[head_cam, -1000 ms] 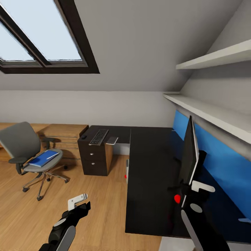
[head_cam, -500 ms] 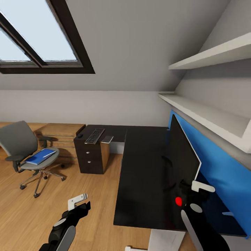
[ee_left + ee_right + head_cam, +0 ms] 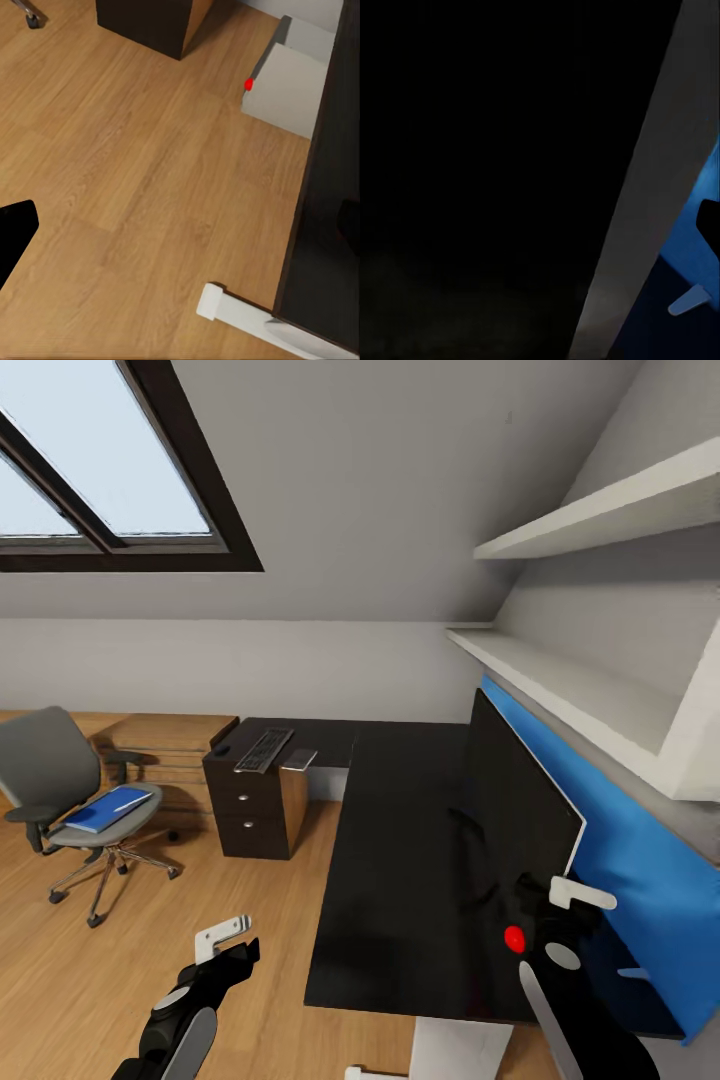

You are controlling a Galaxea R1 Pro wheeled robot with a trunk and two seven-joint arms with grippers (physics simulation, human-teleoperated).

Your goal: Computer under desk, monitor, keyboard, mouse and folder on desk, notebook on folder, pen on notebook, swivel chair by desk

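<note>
The black monitor [image 3: 515, 810] stands upright over the black desk [image 3: 400, 860], its lower corner in my right gripper [image 3: 555, 905], whose fingers stand wide apart around it; its dark screen and pale edge [image 3: 630, 225] are close in the right wrist view. At the desk's far end lie the keyboard [image 3: 263, 749], the mouse [image 3: 221, 751] and the notebook [image 3: 300, 759]. The blue folder [image 3: 105, 809] rests on the swivel chair [image 3: 45, 765] at left, with a thin pale pen [image 3: 130, 806] on it. The grey computer [image 3: 289, 94] sits at the desk's edge. My left gripper [image 3: 228, 945] hangs open over the floor.
A dark cabinet with two drawer knobs carries the desk's far end. A low light-wood cabinet [image 3: 165, 745] runs along the back wall. A blue wall panel [image 3: 640, 870] and white shelves [image 3: 560, 690] lie behind the monitor. A white desk foot [image 3: 225, 304] rests on the wood floor.
The whole view has swung, so the room slid left. The monitor, edge-on a second ago, now shows its screen broadside while my right gripper keeps hold. The left arm looks unchanged.
</note>
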